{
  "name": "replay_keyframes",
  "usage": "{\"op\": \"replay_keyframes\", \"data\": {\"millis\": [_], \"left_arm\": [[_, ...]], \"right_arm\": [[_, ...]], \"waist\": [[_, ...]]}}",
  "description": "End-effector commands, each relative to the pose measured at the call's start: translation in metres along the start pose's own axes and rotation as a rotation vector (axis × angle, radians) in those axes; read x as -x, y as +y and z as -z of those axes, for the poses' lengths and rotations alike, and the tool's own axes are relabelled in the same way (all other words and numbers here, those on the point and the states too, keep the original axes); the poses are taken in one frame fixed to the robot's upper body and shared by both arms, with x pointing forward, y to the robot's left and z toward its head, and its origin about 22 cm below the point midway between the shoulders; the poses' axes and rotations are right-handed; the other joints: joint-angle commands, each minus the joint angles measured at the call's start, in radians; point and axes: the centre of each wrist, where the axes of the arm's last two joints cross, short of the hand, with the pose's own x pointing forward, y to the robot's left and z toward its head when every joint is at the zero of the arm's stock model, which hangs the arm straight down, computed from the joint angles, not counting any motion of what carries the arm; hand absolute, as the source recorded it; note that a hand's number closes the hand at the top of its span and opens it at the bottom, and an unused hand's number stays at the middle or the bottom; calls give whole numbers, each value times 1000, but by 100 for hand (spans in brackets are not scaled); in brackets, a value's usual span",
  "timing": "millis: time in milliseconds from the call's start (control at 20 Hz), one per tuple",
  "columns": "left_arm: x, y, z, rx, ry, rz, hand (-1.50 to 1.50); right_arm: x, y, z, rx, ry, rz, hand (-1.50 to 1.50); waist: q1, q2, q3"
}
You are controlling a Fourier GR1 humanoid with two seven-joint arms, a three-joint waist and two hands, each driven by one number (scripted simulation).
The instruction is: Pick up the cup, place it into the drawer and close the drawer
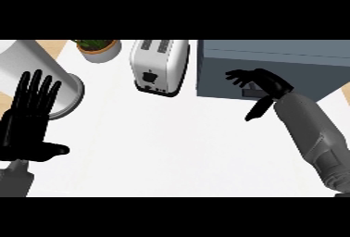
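Your open lane: bare white counter (171, 148) below the toaster (160, 65). Left of the toaster, a potted plant (99, 48) and paper towel roll (41, 69) crowd; right, the grey drawer unit (273, 65) blocks.

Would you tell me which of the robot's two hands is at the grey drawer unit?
The right hand, fingers relaxed against the grey drawer unit; the left hand rests open at the view's left edge.

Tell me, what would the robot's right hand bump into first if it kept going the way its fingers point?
Probably the grey drawer unit. The right hand already shows over its front, so it looks very close, though depth is hard to judge.
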Motion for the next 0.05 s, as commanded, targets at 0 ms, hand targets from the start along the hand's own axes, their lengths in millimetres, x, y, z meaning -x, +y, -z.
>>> {"op": "replay_keyframes", "data": {"millis": [0], "left_arm": [[6,-2,4,2,-6,9,-150]], "right_arm": [[1,-25,-1,83,160,-37,-150]], "waist": [[14,46,14]]}}
